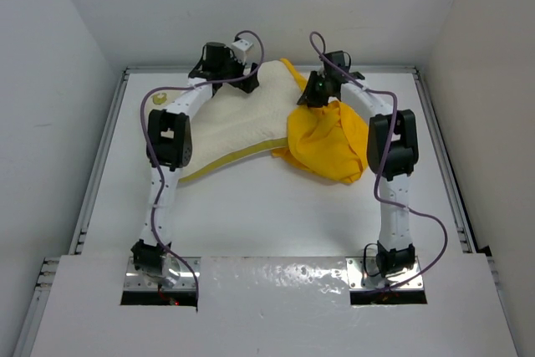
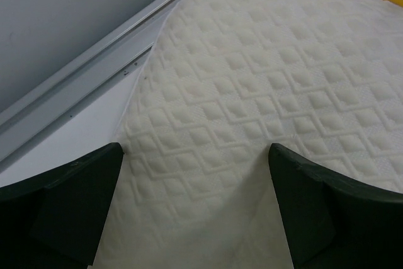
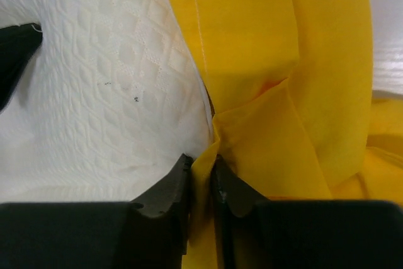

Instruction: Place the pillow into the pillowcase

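The near middle of the desk (image 1: 276,215) is open. Far back, the pillow (image 1: 242,119) and bunched pillowcase (image 1: 326,144), touching, block the way.

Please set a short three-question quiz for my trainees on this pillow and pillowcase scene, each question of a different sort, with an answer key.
1. True or false: the pillow already lies fully inside the pillowcase.
2. What is the right pincer pinching? A: the white quilted fabric. B: a fold of yellow fabric. C: nothing.
3. Fill in: over the pillow, the left pincer has its jaws ____.

Key: 1 false, most of the pillow lies bare on the table; 2 B; 3 open.
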Motion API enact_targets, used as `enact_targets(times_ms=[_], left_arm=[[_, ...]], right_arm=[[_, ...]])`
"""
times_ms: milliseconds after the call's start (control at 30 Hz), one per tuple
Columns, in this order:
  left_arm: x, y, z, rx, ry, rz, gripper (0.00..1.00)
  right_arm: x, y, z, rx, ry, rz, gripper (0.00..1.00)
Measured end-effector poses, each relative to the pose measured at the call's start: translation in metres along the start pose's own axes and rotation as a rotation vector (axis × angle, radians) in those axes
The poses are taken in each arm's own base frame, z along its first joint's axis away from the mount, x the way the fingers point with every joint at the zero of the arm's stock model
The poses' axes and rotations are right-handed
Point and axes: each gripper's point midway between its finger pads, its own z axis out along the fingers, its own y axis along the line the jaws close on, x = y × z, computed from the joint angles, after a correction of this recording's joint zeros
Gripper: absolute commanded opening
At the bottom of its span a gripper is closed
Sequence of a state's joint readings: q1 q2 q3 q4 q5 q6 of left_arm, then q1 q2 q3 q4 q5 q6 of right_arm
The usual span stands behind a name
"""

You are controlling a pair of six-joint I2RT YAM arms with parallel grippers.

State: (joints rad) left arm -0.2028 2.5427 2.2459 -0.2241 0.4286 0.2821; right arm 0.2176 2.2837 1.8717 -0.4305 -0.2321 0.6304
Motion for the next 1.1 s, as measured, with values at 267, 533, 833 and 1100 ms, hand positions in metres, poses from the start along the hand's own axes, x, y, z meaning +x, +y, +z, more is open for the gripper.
enact_targets(times_ms=[267,533,833,1100], left_arm=[[0.024,-0.004,0.008,0.060,0.061,0.071,0.07],[0.036,-0.049,-0.047,0.259,0.140,0.426,0.00],[0.042,-0.132,-0.080,0.600,0.208,0.679,0.00],[0.014,-0.185,-0.093,0.743,0.125,0.680,0.04]], right_arm=[[0.001,0.000,0.005,-0.008,-0.010,0.030,0.00],[0.001,-0.006,-0.014,0.006,-0.010,0.005,0.00],[-0.020,-0.027,-0.030,0.060,-0.040,-0.092,0.00],[-0.045,-0.041,-0.045,0.123,-0.107,-0.203,0.00]])
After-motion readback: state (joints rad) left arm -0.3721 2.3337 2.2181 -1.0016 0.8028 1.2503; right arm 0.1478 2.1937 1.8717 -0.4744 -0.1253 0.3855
